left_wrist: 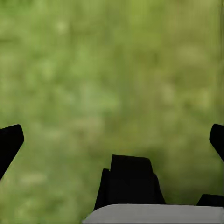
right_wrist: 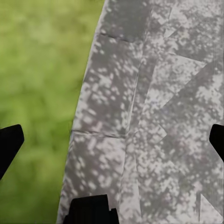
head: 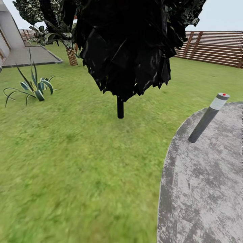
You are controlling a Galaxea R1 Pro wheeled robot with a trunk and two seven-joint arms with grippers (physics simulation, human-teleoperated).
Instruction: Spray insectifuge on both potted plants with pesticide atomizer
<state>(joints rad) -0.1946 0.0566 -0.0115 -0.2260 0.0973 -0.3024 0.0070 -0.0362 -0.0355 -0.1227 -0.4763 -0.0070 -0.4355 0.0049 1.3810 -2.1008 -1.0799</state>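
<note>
A garden scene seen from above the robot's arms, described from left to right. At the far left edge, part of a pale building wall (head: 7, 27) stands beside a grey paved slab (head: 30, 55). In front of it a spiky plant with long striped green leaves (head: 35, 86) grows straight out of the lawn (head: 67, 162), which is mottled green and covers most of the ground. Behind, a palm with a woven brown trunk (head: 71, 55) rises near the top. In the middle, a big dark leafy bush (head: 131, 44) hangs over a thin black stem planted in the grass. Behind it to the right runs a brown slatted wooden fence (head: 216, 47) under a pale sky. At the right, the curved edge of a mottled grey paved patio (head: 202, 189) meets the grass, and a dark grey bollard lamp (head: 207, 118) with a pale top and a red dot stands near its edge.

The left gripper (left_wrist: 112, 140) hangs over blurred grass, its dark fingertips spread wide apart with nothing between them. The right gripper (right_wrist: 112, 140) hangs over the patio's edge where paving meets lawn, likewise spread wide and holding nothing.
</note>
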